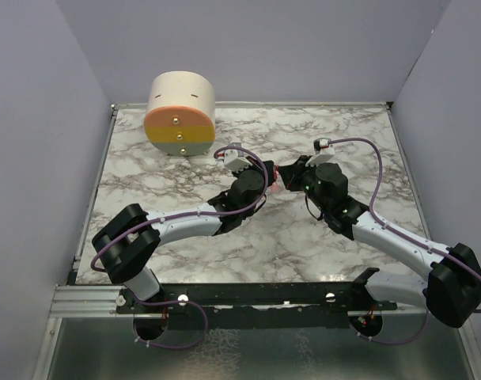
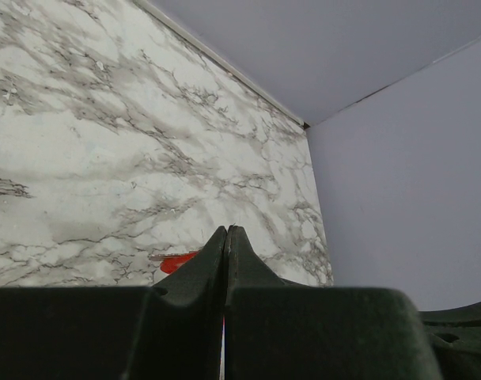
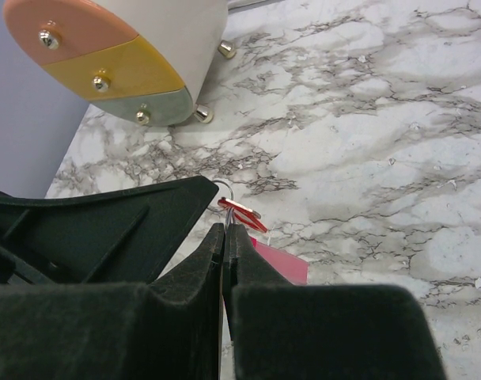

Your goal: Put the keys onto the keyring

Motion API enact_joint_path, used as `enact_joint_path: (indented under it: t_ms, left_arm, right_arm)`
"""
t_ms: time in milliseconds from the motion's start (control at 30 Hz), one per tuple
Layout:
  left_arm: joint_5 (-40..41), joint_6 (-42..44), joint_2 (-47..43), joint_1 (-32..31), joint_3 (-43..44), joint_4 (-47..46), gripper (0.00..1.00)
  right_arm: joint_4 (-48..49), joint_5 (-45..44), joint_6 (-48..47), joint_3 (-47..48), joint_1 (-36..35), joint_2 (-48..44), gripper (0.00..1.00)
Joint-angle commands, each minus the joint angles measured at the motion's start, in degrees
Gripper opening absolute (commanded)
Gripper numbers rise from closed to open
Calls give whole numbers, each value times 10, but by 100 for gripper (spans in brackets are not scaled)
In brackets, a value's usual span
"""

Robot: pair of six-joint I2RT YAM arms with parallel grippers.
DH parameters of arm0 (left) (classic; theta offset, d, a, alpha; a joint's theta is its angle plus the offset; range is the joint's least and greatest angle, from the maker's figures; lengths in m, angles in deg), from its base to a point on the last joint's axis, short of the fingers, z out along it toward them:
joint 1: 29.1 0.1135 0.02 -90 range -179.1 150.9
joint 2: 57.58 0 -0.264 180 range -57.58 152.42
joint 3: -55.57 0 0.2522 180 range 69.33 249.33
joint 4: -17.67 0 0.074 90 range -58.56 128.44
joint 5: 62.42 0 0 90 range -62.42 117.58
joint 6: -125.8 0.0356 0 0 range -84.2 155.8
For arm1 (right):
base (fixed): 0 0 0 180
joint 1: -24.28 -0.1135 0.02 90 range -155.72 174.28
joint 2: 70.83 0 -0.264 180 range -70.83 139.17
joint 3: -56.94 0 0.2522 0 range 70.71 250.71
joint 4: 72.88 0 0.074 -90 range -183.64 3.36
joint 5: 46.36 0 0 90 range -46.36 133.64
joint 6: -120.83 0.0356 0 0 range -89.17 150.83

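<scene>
Table (image 1: 185, 237): marbled. A small cabinet with three coloured drawers stands at the far left, well apart from the work.

Both arms are brought tip to tip over mid-table. This is judged to be so that one part is held fast while the other is threaded onto it.

Right fingers (image 3: 209, 265): pressed fully together. The thin wire of the keyring (image 3: 223, 188) runs into their tips, so the ring is judged pinched there and held off the table.

Left fingers (image 2: 209, 265): also pressed together, just beside the right pair. Whether anything is gripped cannot be told.

Keyring: a slim silver wire loop. Its bright-pink strip (image 3: 282, 260) trails behind the right fingers.

Key (image 3: 242, 214): a tiny flat red piece with a pale edge. It sits at the ring, touching or nearly touching the right fingertips. Whether it is threaded on cannot be told.
</scene>
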Motion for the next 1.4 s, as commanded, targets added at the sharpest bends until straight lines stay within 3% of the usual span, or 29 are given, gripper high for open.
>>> enact_joint_path:
  t_ms: [0, 1367]
  left_arm:
    - [18, 2, 0, -5, 19, 4, 0]
    - [26, 3, 17, -12, 25, 7, 0]
  right_arm:
    - [5, -11, -8, 20, -2, 1, 1]
    - [5, -11, -4, 19, -2, -3, 1]
